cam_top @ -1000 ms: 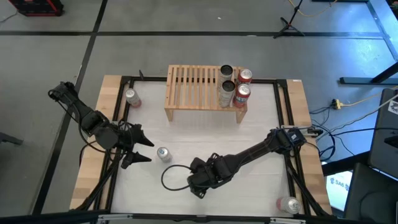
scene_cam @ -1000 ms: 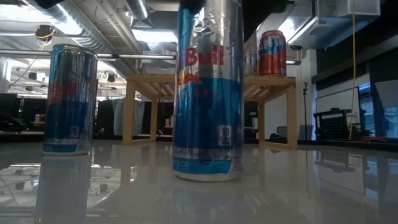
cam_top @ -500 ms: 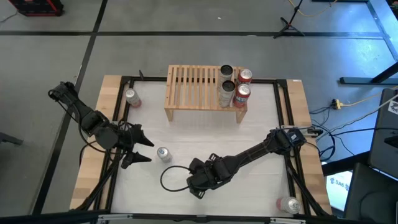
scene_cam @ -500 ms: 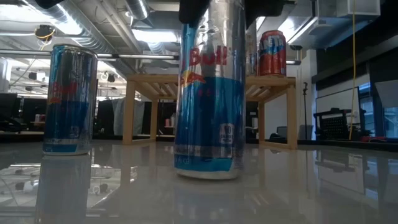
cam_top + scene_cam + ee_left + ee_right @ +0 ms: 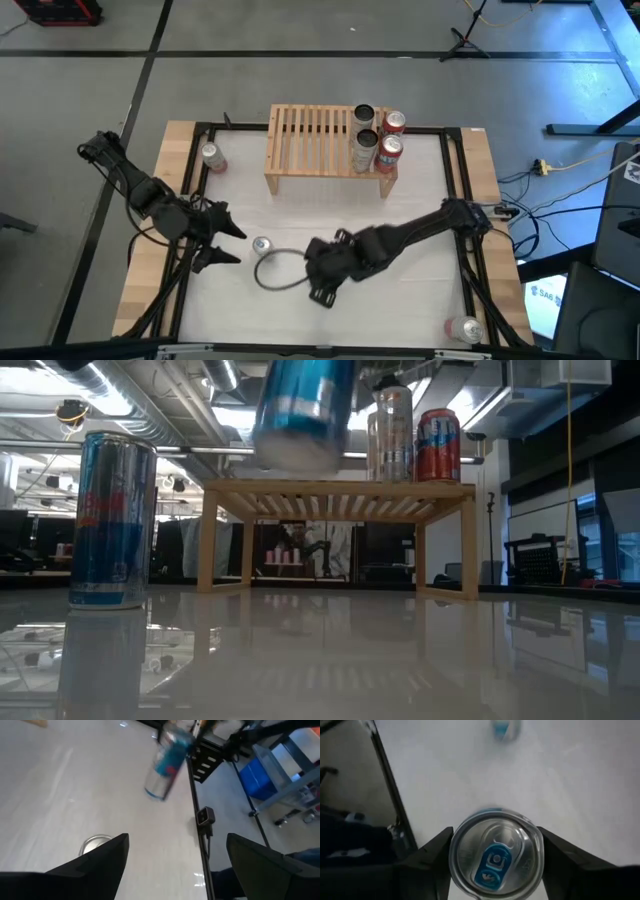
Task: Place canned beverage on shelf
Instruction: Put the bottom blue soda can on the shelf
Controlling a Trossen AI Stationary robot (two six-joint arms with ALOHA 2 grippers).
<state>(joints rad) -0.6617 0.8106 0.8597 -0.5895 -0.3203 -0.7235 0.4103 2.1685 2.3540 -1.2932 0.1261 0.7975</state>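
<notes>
Gripping the blue can (image 5: pixel 495 852) between its two dark fingers (image 5: pixel 432 857), the right gripper (image 5: pixel 322 277) holds it clear of the white table (image 5: pixel 420 300), in front of the shelf (image 5: pixel 310 140). From the low view the can (image 5: pixel 300 410) looks tilted, though it is blurred. The left gripper (image 5: pixel 222 245) waits with fingers spread beside a second can (image 5: pixel 262 245) standing on the table.

Two dark jointed arms, left arm (image 5: pixel 150 195) and right arm (image 5: pixel 420 235), matte black fingers (image 5: pixel 427 865); a looping cable (image 5: pixel 275 272), seemingly grey.
</notes>
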